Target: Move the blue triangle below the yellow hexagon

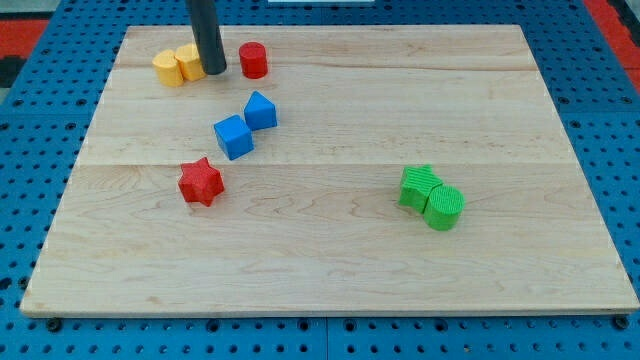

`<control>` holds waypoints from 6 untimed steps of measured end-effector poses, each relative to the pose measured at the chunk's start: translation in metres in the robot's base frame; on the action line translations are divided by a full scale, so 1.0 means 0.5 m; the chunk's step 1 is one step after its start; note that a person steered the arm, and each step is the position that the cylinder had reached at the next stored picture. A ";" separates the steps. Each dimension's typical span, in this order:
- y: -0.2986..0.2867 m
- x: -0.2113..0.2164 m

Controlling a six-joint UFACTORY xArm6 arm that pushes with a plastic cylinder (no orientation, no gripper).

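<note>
The blue triangle lies in the upper left part of the wooden board, touching a blue cube at its lower left. The yellow hexagon sits near the top left edge, touching a second yellow block on its left. My tip is at the hexagon's right side, touching or nearly touching it. The tip is above and to the left of the blue triangle, well apart from it.
A red cylinder stands just right of my tip. A red star lies below the blue cube. A green block and a green cylinder touch each other at the right.
</note>
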State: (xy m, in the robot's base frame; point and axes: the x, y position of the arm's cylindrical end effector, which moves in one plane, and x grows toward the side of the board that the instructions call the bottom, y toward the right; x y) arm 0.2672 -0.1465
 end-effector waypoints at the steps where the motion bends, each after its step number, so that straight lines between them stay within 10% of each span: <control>1: 0.013 -0.045; 3: 0.268 0.086; 6: 0.057 0.234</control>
